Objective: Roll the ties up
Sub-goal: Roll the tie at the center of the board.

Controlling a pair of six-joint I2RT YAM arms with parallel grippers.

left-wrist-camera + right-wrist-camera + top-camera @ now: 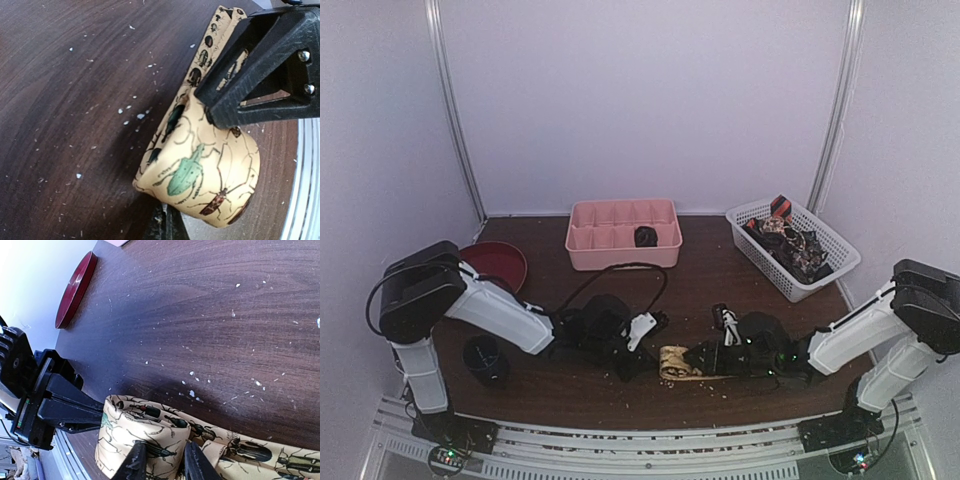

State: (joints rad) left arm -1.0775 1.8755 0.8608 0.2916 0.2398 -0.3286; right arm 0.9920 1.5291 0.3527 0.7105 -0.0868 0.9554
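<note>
The right gripper pinches the half-rolled tie on the near table, the left gripper's grip at its rim is unclear, so a slipping layer could unwind the coil.

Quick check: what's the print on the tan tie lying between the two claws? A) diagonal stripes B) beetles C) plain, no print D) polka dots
B: the tan tie is covered in green, black and brown beetles. They show on both the rolled end and the flat tail in the wrist views.
</note>
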